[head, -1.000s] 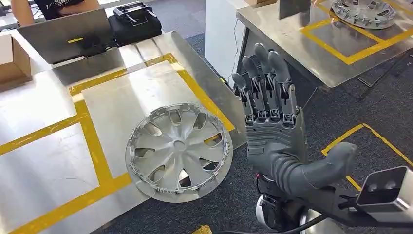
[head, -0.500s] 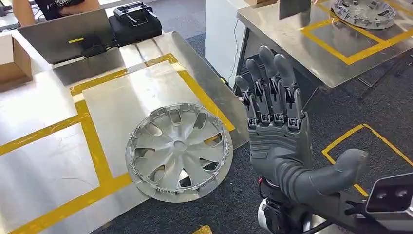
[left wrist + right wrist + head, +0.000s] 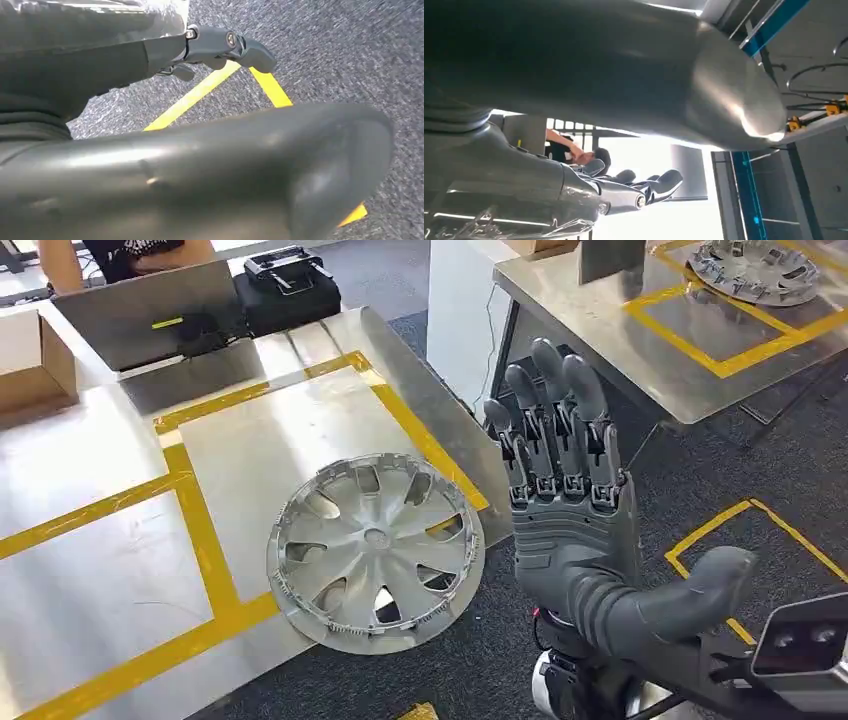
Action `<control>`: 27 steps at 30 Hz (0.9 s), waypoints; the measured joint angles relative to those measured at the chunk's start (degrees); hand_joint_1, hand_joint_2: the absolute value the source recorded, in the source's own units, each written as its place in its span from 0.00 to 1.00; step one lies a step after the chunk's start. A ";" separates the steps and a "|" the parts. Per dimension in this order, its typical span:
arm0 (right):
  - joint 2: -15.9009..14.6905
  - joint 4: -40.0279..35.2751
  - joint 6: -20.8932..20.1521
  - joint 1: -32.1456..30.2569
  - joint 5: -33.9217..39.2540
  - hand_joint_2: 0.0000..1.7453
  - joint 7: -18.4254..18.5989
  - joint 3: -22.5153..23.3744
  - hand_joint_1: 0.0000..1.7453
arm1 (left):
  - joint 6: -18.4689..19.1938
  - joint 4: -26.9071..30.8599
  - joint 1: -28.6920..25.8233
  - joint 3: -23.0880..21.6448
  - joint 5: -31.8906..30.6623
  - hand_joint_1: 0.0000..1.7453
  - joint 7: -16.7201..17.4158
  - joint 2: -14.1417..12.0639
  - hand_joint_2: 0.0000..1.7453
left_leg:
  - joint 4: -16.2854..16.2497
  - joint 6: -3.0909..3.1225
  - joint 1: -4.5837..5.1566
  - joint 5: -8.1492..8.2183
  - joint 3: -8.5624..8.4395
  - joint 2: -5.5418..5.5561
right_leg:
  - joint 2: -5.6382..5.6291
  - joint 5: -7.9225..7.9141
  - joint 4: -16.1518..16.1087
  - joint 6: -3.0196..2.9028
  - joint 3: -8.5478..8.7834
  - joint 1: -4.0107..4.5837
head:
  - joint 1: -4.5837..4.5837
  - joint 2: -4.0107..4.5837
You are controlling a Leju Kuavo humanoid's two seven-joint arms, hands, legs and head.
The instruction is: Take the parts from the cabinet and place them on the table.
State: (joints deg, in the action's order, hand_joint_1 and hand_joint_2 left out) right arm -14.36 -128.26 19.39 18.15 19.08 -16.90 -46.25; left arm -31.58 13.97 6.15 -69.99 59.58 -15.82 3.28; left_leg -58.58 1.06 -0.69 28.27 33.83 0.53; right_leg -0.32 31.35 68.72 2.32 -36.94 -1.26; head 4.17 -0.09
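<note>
We judge one hubcap (image 3: 375, 552) already on the bench (image 3: 90, 570) at 9 o'clock of our right robot hand (image 3: 570, 510), fingers wide, empty; more prob. left.

A desk (image 3: 90, 590) fills the left and centre of the head view. A wheel cover (image 3: 375, 552) lies flat on it in the lower centre, at the desk's near right edge, partly overhanging the carpet (image 3: 790, 455). A cardboard box (image 3: 35, 355) sits on the desk at the far left edge of the frame, with a laptop (image 3: 140, 312) behind it toward the top and a case (image 3: 288, 282) just right of the laptop. A second desk (image 3: 650, 330) occupies the upper right, carrying a second wheel cover (image 3: 755, 268) in the top right corner. The right hand (image 3: 575, 520) stands in the lower right, between the two desks, fingers (image 3: 550, 405) pointing up the frame, above the carpet.
</note>
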 joint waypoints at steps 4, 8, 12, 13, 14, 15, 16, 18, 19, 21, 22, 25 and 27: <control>0.04 0.07 -0.02 0.03 0.20 0.00 0.09 -0.02 0.00 | 0.06 0.00 0.01 0.00 0.00 0.00 0.15 -0.07 0.00 | -0.70 -1.85 0.17 -0.10 0.39 0.10 | -0.25 -2.41 -8.93 -0.94 4.22 0.18 | 0.04 0.00; 0.11 0.13 -0.22 0.11 0.55 0.00 0.17 -0.04 0.00 | 0.13 0.00 -0.02 0.00 0.00 0.00 0.35 -0.04 0.00 | -1.82 -3.08 -0.15 1.93 0.77 -0.03 | 0.12 -3.47 -9.72 -2.99 3.83 0.19 | -0.24 0.00; 0.11 0.39 -0.33 0.09 0.70 0.00 0.17 -0.17 0.00 | 0.15 0.00 -0.03 0.00 0.00 0.00 0.37 -0.04 0.00 | -16.45 -3.40 -0.13 10.75 4.67 -0.03 | 0.68 -4.56 -9.61 -3.87 2.38 0.60 | -0.76 0.00; 0.11 0.46 -0.33 0.09 0.70 0.00 0.17 -0.22 0.00 | 0.15 0.00 -0.04 0.00 0.00 0.00 0.46 -0.04 0.00 | -16.49 -3.35 -0.12 10.37 3.98 -0.03 | 0.73 -4.88 -9.53 -3.84 1.89 0.69 | -0.77 0.00; 0.11 0.52 -0.35 0.09 0.70 0.00 0.17 -0.26 0.00 | 0.17 0.00 -0.03 0.00 0.00 0.00 0.55 -0.04 0.00 | -14.29 -3.21 -0.11 8.92 2.33 -0.03 | 0.74 -5.17 -9.44 -3.81 1.45 0.73 | -0.79 0.00; 0.11 0.57 -0.35 0.09 0.72 0.00 0.17 -0.30 0.00 | 0.15 0.00 -0.02 0.00 0.00 0.00 0.55 -0.04 0.00 | -9.85 -3.01 -0.09 6.73 -0.56 -0.03 | 0.73 -5.46 -9.35 -3.65 1.07 0.74 | -0.74 0.00; 0.11 0.57 -0.35 0.11 0.72 0.00 0.17 -0.37 0.00 | 0.15 0.00 0.03 0.00 0.00 0.00 0.55 -0.09 0.00 | -4.45 -2.77 -0.03 4.77 -3.97 -0.03 | 0.72 -5.76 -9.26 -3.52 0.79 0.74 | -0.79 0.00; 0.11 0.59 -0.35 0.18 0.72 0.00 0.17 -0.37 0.00 | 0.15 0.00 0.22 0.00 0.00 0.00 0.59 -0.22 0.00 | 1.82 -2.27 0.35 4.82 -7.51 0.04 | 0.72 -6.41 -9.18 -2.78 0.34 0.96 | -0.74 0.00; 0.11 0.59 -0.35 0.17 0.72 0.00 0.17 -0.39 0.00 | 0.17 0.00 0.20 0.00 0.00 0.00 0.61 -0.22 0.00 | 1.69 -2.05 0.42 4.53 -7.09 0.05 | 0.80 -6.91 -9.33 -2.41 0.31 0.85 | -0.76 0.00; 0.11 0.63 -0.35 0.14 0.85 0.00 0.17 -0.41 0.00 | 0.15 0.00 -0.01 0.00 0.00 0.00 0.70 -0.31 0.00 | 1.69 -1.34 0.72 3.99 -6.67 0.04 | 0.80 -7.85 -9.88 -1.73 0.34 0.66 | -0.70 0.00; 0.11 0.63 -0.35 0.15 0.92 0.00 0.17 -0.39 0.00 | 0.15 0.00 -0.04 0.00 0.00 0.00 0.70 -0.33 0.00 | 2.38 -0.88 0.48 3.09 -6.02 -0.08 | 0.56 -8.17 -9.96 -1.36 0.27 0.79 | -0.79 0.00; 0.11 0.72 -0.35 0.09 1.20 0.00 0.17 -0.37 0.00 | 0.24 0.00 0.18 0.00 0.00 0.00 0.72 -0.33 0.00 | 2.38 0.16 0.34 1.51 -4.46 -0.47 | 0.25 0.36 -2.62 -0.88 -2.16 0.63 | -0.11 0.00; 0.11 0.90 -0.37 0.05 1.42 0.00 0.17 -0.39 0.00 | 0.26 0.00 0.11 0.00 0.00 0.00 0.85 -0.37 0.00 | 2.25 0.30 0.58 0.52 -3.13 -0.66 | 0.26 4.51 5.43 -0.67 -3.85 0.63 | 0.09 0.00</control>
State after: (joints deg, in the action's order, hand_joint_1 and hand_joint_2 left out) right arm -14.25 -127.36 19.02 18.20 20.50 -16.72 -46.64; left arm -31.32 13.97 6.26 -69.99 59.58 -14.97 2.91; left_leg -56.33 1.36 -0.11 28.79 30.70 -0.13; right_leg -0.06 35.87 74.14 1.65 -40.79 -0.62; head 4.26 -0.09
